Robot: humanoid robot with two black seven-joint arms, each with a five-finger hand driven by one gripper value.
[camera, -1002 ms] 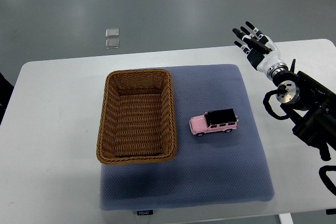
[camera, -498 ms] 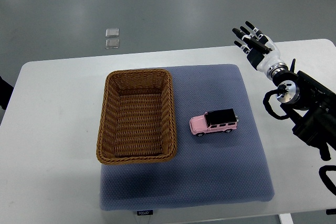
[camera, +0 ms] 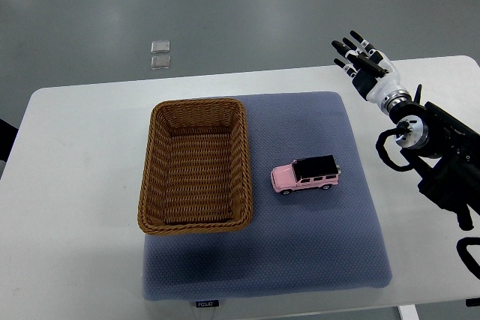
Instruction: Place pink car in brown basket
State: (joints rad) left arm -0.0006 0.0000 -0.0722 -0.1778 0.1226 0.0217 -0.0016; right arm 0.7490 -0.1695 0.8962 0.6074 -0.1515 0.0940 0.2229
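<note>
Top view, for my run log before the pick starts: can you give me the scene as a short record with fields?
car: pink car with black roof, on its wheels on the blue mat, just right of the basket, not touching it
basket: brown basket, holds nothing, on the mat's left part
right hand: right hand open, fingers spread, above the table's far right edge, well away from the car
left hand: not in view
task state: car not yet picked up

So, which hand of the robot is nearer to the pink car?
Right. The right hand is up and to the right of the pink car, fingers spread, beyond the mat's corner. The left hand is not in view.
</note>
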